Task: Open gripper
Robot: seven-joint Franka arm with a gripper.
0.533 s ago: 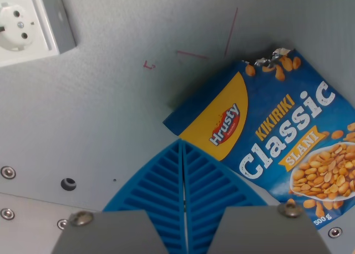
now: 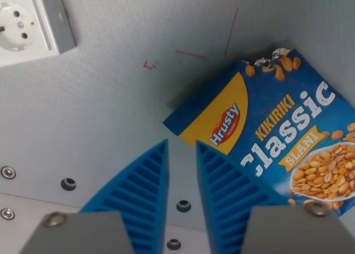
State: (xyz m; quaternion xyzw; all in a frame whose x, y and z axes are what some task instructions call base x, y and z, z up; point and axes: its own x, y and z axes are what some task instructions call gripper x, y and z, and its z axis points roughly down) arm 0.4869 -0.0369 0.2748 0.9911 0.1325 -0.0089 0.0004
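My gripper point(image 2: 181, 144) fills the bottom of the wrist view. Its two blue ribbed fingers point(image 2: 138, 187) stand apart with a narrow gap between them, and nothing is held. The grey table surface shows through the gap. A blue Hrusty Kikiriki Classic peanut bag point(image 2: 277, 132) lies flat on the table at the wrist view's right. Its near corner sits just beyond the fingertips, and the right finger overlaps the bag's lower edge in the picture.
A white wall socket in a grey frame point(image 2: 28, 26) sits at the top of the wrist view's left. Thin red marks point(image 2: 191, 54) are drawn on the grey surface. Screws and holes point(image 2: 68, 183) line a metal strip at the bottom.
The two blue fingers were pressed together half a second ago and have now moved apart. The bag and the socket have not moved.
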